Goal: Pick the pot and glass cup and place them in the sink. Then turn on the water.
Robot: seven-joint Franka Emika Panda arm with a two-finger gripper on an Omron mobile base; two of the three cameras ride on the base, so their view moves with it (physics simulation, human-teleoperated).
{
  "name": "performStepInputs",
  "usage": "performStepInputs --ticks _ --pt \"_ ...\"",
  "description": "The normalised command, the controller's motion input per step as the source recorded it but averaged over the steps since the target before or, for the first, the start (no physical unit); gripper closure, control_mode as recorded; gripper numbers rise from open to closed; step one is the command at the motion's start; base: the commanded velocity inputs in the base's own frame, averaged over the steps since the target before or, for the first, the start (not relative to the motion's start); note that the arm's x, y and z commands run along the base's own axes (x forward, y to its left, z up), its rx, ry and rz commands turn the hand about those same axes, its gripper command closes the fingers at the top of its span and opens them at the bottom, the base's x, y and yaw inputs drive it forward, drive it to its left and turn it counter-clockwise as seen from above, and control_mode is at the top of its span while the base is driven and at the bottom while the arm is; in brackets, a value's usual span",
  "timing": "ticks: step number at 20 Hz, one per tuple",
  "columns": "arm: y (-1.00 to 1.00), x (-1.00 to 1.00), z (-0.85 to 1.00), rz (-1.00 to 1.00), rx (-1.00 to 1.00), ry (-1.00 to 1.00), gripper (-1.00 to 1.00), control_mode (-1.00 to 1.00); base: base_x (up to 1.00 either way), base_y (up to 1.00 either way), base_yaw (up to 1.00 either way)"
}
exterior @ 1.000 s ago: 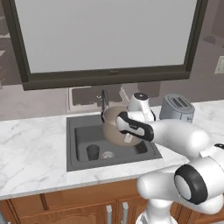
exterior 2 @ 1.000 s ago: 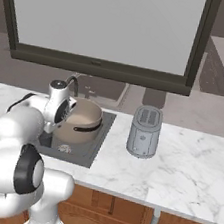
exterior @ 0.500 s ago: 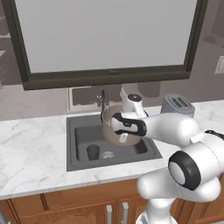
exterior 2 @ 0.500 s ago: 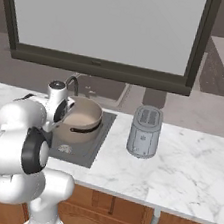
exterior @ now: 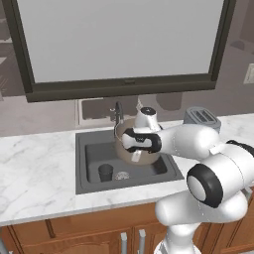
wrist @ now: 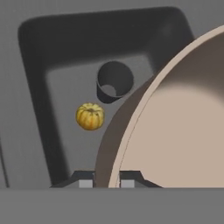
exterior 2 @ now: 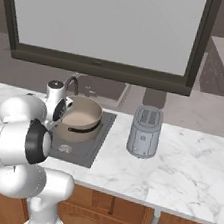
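My gripper (wrist: 107,180) is shut on the rim of the pot (wrist: 175,127), with the pot's wall between the two fingertips. The taupe pot (exterior: 140,147) hangs over the right half of the sink (exterior: 81,163), its rim above counter level, and my gripper (exterior: 135,157) holds its near side. From the right, the pot (exterior 2: 82,121) shows its pale inside over the sink (exterior 2: 89,153). The glass cup (exterior: 105,172) stands upright on the sink floor at the left front, apart from the pot; the hand view looks down into the cup (wrist: 114,81). No water runs from the faucet.
A dark curved faucet (exterior: 118,112) rises at the sink's back edge, close behind the pot. A small round orange-yellow thing (wrist: 90,116) lies on the sink floor near the cup. A grey toaster (exterior 2: 145,131) stands on the marble counter to the right.
The arm's elbow has risen slightly. The pot stays gripped above the sink's right half and has barely shifted. The cup has not moved.
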Motion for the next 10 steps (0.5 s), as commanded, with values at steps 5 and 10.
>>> performStepInputs --ticks 5,10 --pt "0.00 0.00 -0.01 0.03 0.00 0.00 1.00 -1.00 0.00 0.00 0.00" --pt "0.03 0.00 0.00 0.10 0.00 0.00 1.00 -1.00 0.00 0.00 0.00"
